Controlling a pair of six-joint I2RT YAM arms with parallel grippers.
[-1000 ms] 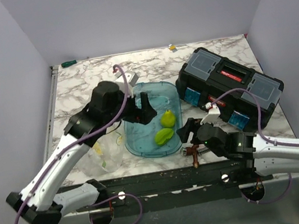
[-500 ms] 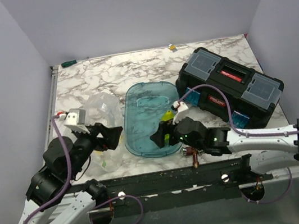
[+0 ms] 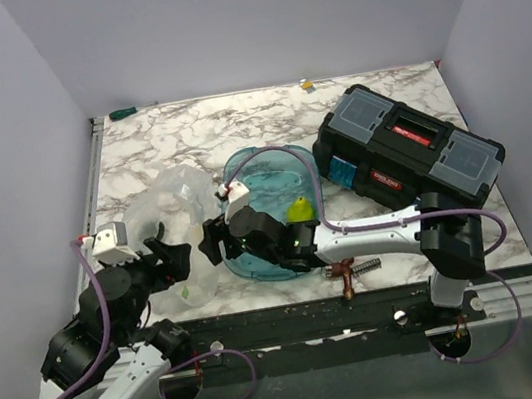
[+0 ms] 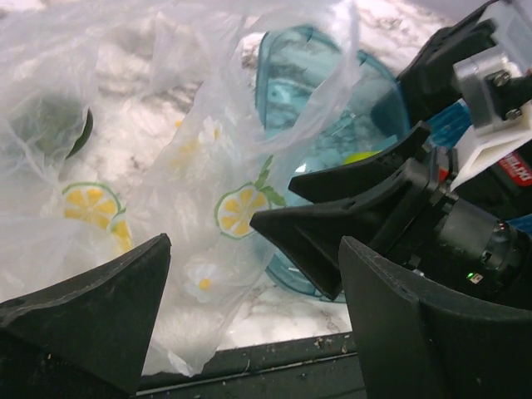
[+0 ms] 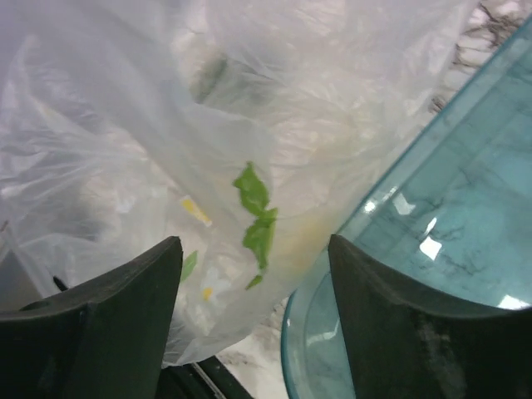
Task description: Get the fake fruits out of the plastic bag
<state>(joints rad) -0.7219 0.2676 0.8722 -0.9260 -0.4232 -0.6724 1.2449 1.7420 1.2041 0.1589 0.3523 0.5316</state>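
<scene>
The clear plastic bag (image 3: 184,216), printed with lemon slices and daisies, lies crumpled left of the teal tray (image 3: 271,168). A dark green fruit (image 4: 51,125) shows dimly through the bag (image 4: 166,125). A yellow-green pear (image 3: 298,212) sits in the tray, and a light green fruit (image 3: 296,243) lies half hidden under my right arm. My left gripper (image 3: 169,258) (image 4: 249,316) is open at the bag's near edge. My right gripper (image 3: 210,244) (image 5: 253,324) is open between the tray and the bag (image 5: 208,133), holding nothing.
A black toolbox (image 3: 410,149) stands at the right. A copper fitting (image 3: 344,272) lies by the table's front edge. The right gripper's fingers (image 4: 349,208) sit close beside my left gripper. The tray rim (image 5: 391,208) is just right of the right gripper.
The left arm has pulled back from over the tray to the bag's near left side. The right arm has swung left across the tray to the bag.
</scene>
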